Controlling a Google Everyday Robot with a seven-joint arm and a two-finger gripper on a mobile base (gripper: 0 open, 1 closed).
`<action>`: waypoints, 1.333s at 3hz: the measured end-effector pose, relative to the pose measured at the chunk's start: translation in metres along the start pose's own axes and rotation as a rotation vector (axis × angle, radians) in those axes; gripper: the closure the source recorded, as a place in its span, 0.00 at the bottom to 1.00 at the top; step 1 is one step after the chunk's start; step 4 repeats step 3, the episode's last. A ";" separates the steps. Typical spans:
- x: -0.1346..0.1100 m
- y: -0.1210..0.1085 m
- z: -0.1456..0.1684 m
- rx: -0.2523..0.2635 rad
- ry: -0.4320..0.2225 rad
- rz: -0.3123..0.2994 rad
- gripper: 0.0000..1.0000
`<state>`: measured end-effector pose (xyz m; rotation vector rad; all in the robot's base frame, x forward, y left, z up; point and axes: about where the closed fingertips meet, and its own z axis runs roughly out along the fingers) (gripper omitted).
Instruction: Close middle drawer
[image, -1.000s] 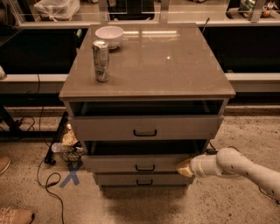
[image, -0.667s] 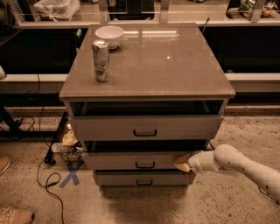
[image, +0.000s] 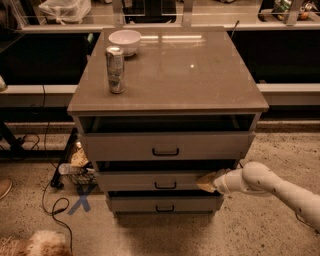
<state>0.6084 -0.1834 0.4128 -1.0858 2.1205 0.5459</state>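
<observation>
On the left of the desk (image: 200, 75) top stand a can (image: 115, 70) and a white bowl (image: 125, 39). Under that top, the middle drawer (image: 145, 180) sits partly pulled out between its two neighbours. The gripper (image: 205, 181) rests against the right end of its front panel — I cannot tell whether the jaws are open or closed. My worry is that pushing so far off-centre could skew and jam the drawer, or the tip could slip off the edge.

No word, brand or number can be read, not even on the can (image: 115, 69) on the cabinet top (image: 190, 75); the only sign is a blue cross (image: 80, 202) on the floor (image: 250, 232), and the gripper (image: 206, 181) sits at the right front end of the middle drawer (image: 145, 180).
</observation>
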 end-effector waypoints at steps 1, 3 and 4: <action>0.000 0.000 0.000 0.000 0.000 0.000 1.00; 0.001 0.047 -0.065 0.032 0.006 -0.016 1.00; 0.001 0.047 -0.065 0.032 0.006 -0.016 1.00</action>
